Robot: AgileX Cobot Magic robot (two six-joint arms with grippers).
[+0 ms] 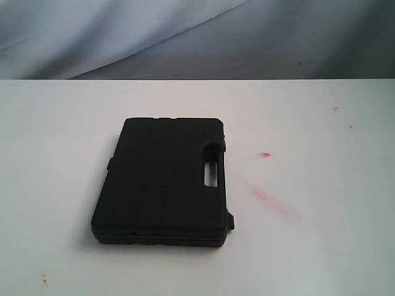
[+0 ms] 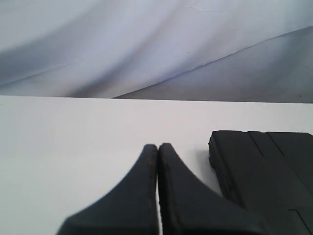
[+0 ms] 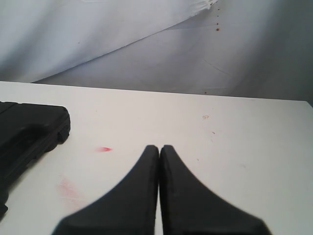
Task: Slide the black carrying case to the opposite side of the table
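1. left jaws first: the two fingers are pressed flat together with nothing between them; there's bare white desk (image 2: 73, 132) under and ahead of them; they're well clear of the surface
2. right jaws, same deal: pressed together and pinching nothing, over open desk (image 3: 234, 147)
3. moving out from the left jaws: a corner of the black carrying case (image 2: 264, 166) sits near them but apart, no contact; its ribbed lid is partly in shot
4. moving out from the right jaws: the case (image 3: 24, 132) is further off, with only a corner and its side seam showing; a small red smudge (image 3: 102, 149) and a fainter pink smear (image 3: 68, 188) lie on the desk between the case and the jaws
5. exterior view: the case (image 1: 163, 179) lies flat, lid up, a bit left of the middle of the desk (image 1: 321, 246); neither arm shows up here
6. its long axis looks to run near-to-far, leaning a touch so the near end sits further left; it's foreshortened, so that's how it reads to me
7. the handle cut-out (image 1: 213, 172) is on the right-hand long side, facing the red smudge (image 1: 264, 154) and the pink smear (image 1: 268, 197); both marks are clear of the case
8. behind the far edge of the desk hangs a grey cloth (image 1: 185, 37)
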